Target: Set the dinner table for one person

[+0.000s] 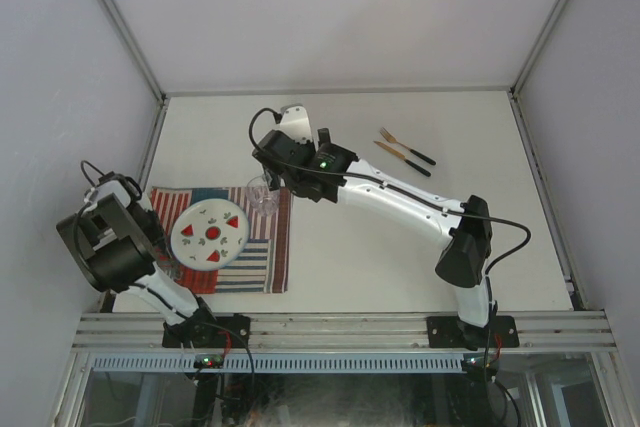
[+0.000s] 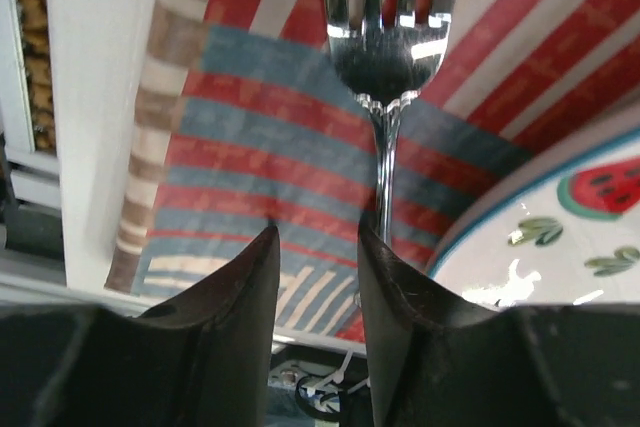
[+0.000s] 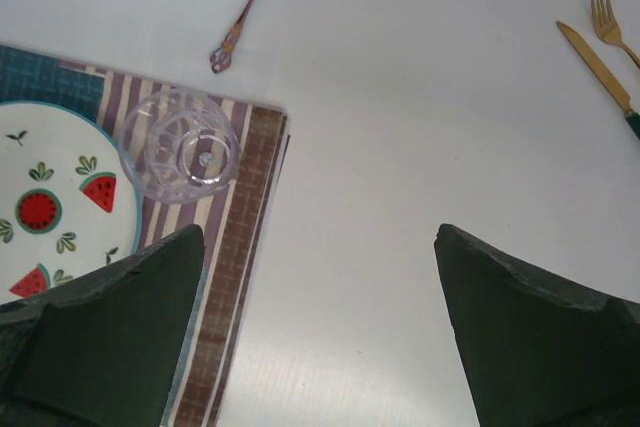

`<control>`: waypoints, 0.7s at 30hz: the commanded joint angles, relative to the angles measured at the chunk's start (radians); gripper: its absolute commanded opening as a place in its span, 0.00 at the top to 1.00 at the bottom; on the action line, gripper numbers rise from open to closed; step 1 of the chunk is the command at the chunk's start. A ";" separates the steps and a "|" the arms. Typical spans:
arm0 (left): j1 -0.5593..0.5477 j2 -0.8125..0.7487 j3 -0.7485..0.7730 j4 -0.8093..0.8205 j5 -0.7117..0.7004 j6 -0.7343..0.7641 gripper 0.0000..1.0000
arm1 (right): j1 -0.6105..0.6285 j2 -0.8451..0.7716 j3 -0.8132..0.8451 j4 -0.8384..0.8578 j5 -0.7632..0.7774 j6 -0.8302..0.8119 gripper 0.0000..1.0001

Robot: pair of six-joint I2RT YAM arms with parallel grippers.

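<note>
Left wrist: my left gripper (image 2: 318,235) sits half open, empty; one fork (image 2: 385,67), handle hidden at 6 o'clock. Right gripper (image 3: 320,247) wide, empty; one glass (image 3: 180,147).

left arm (image 1: 110,242) folded up tight at the left near edge, wrist pointing down. left gripper (image 2: 318,235) jaws part-way apart, narrow gap between the dark fingers (image 2: 245,292). right arm (image 1: 400,202) reaches forward and left over the middle, right gripper (image 3: 318,242) jaws spread wide
</note>
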 commanded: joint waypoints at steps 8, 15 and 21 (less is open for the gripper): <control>-0.029 -0.004 0.011 0.125 0.040 -0.100 0.62 | -0.018 -0.007 0.016 0.053 -0.042 -0.042 0.02; -0.038 -0.027 0.021 0.136 0.073 -0.146 0.62 | -0.030 0.037 0.069 0.044 -0.064 -0.079 0.02; -0.059 -0.071 0.017 0.123 0.091 -0.185 0.62 | -0.037 0.038 0.059 0.045 -0.071 -0.081 0.02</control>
